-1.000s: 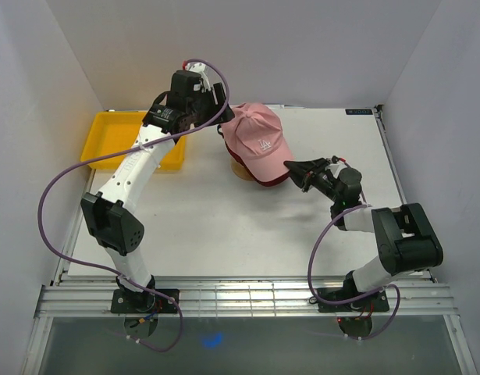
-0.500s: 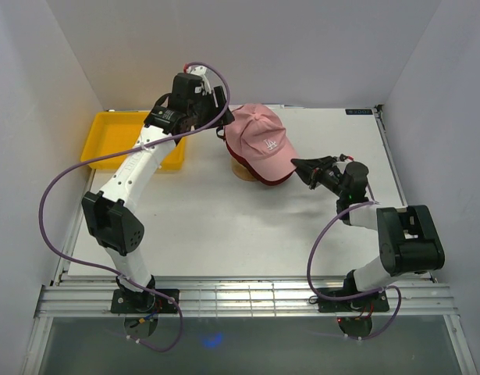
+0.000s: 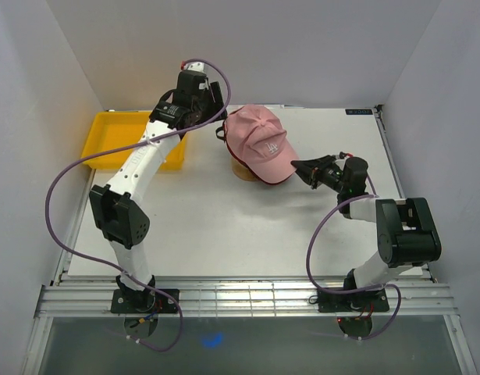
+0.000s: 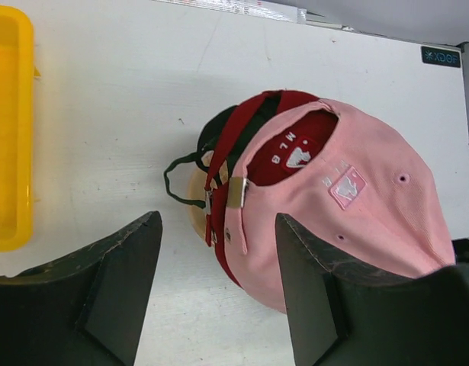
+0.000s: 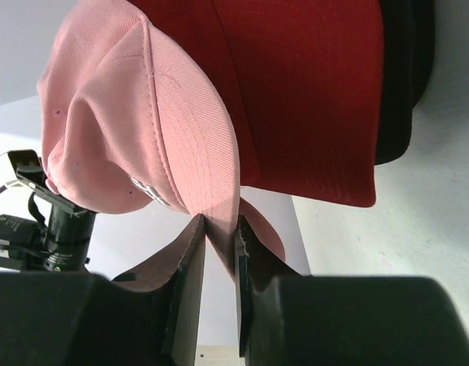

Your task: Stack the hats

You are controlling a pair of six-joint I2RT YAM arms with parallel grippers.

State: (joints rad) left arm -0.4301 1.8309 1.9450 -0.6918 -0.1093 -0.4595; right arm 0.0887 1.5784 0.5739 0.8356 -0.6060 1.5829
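Sitting on top of the pile, the pink cap (image 3: 259, 144) covers the others, with its brim pointing toward the right side of the table (image 3: 224, 226) and its back opening facing left. Under it lies the red cap (image 5: 295, 91). Its brim shows below the pink one in my right wrist view, and its strap sticks out at the back in my left wrist view. A black cap (image 5: 406, 76) lies below the red one, and only an edge of it shows. The pile rests on a wooden stand (image 4: 196, 202), of which I see just a pale sliver under the straps.

My right gripper (image 5: 219, 229) reaches in low from the right. Its fingers are nearly together, and the front edge of the pink brim is pinched between them. My left gripper (image 4: 217, 252) hangs above the rear of the pile with its fingers spread wide. The caps' straps and back openings lie below the gap between them, and nothing touches either finger.

A yellow tray (image 3: 115, 137) sits at the far left of the table, well apart from the pile.
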